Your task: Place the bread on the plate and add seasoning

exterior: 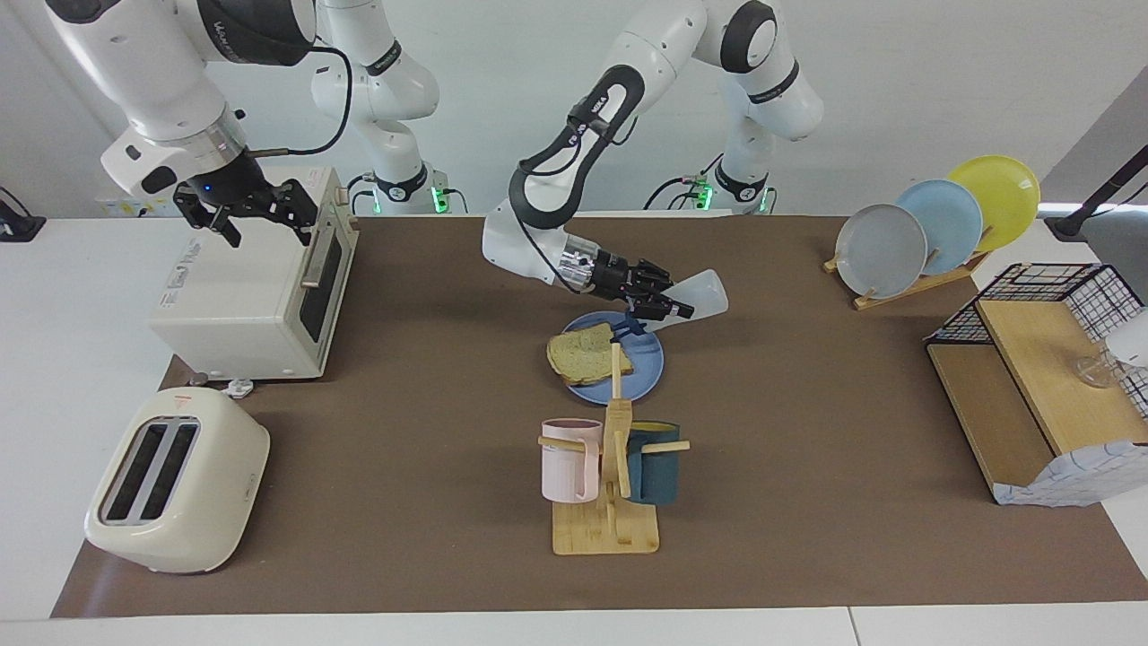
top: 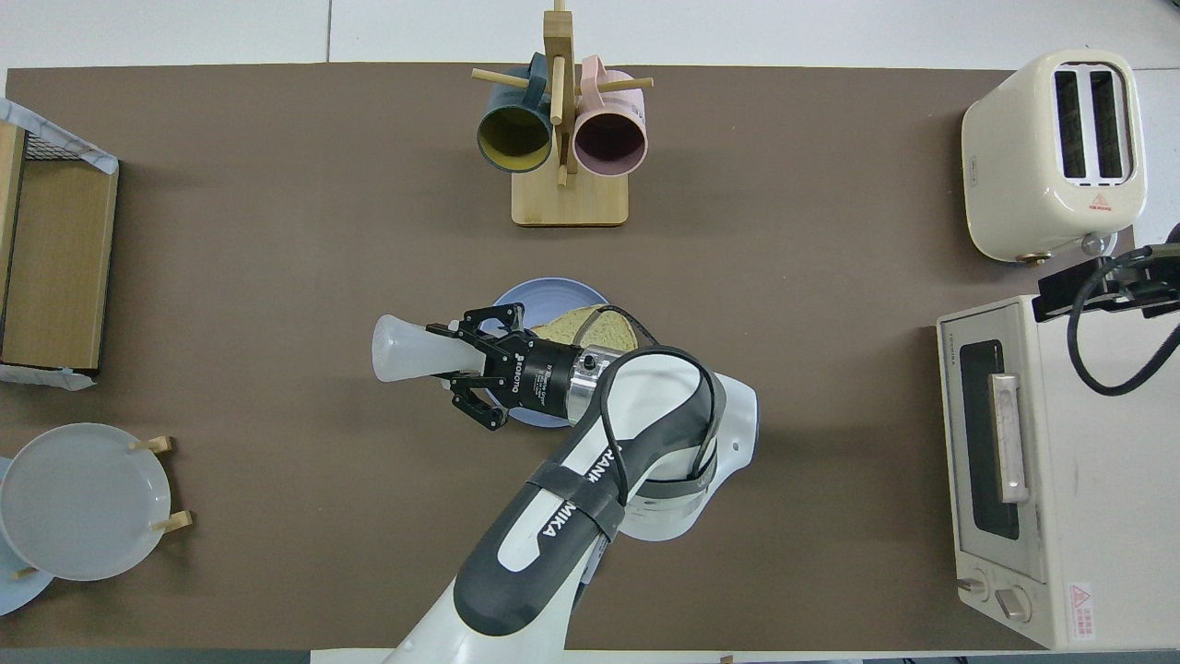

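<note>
1. Facing view: the mug rack [exterior: 608, 467] stands farther from the robots than the plate [exterior: 641, 372], its post crossing the bread [exterior: 587, 355] lying on the plate. The left claw [exterior: 662, 301] grips the seasoning [exterior: 704, 294] tipped sideways above the plate's rim. The right claw [exterior: 260, 213] hangs spread over the oven [exterior: 256, 287], waiting.
2. Overhead view: the left arm's wrist covers part of the plate [top: 544, 300] and bread [top: 590, 327]; the seasoning [top: 406, 349] points toward the left arm's end of the tabletop [top: 277, 231].

Arm shells: glossy white, rounded, with dark grey-black joint bands.
Cables: black, looping outside the forearms.
Wrist flanges: silver metal rings.
End effectors: left end effector [exterior: 662, 303] and right end effector [exterior: 267, 213], black linkage fingers.
Bases: green lights.
</note>
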Robot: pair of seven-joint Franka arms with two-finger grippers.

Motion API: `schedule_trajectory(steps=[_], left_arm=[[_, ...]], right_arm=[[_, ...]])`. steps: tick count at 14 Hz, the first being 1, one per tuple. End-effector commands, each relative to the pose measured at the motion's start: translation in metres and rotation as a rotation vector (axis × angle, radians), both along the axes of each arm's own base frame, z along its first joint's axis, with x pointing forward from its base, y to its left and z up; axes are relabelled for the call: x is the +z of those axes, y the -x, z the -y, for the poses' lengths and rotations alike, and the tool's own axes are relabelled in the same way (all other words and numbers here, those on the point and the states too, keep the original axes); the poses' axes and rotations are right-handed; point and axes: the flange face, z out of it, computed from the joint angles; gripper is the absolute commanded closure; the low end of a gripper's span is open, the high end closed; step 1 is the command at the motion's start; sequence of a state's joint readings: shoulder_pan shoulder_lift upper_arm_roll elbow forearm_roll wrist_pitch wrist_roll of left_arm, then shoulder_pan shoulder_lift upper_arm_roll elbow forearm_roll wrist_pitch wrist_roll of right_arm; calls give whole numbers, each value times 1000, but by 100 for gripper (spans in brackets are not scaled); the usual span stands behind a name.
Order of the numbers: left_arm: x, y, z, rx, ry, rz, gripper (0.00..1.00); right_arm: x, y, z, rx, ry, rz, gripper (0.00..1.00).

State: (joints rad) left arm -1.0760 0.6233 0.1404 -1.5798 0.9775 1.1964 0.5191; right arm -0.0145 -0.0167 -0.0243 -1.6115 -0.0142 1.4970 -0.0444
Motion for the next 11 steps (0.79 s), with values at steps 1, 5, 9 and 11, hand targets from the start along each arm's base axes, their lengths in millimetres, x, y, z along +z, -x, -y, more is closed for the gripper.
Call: schedule_trajectory(steps=[1, 5, 9, 11], left_arm=[[-28, -14, 7, 31, -108, 39, 100], [-25, -17, 6, 29, -115, 52, 100], [-17, -42, -9, 6, -162, 112, 100], [-9, -60, -21, -12, -201, 156, 100]], right_arm=[[0, 2, -1, 21, 1, 10, 0], [1, 3, 0, 19, 1, 9, 0], [1, 3, 1, 18, 1, 7, 0], [1, 3, 1, 18, 1, 9, 0]])
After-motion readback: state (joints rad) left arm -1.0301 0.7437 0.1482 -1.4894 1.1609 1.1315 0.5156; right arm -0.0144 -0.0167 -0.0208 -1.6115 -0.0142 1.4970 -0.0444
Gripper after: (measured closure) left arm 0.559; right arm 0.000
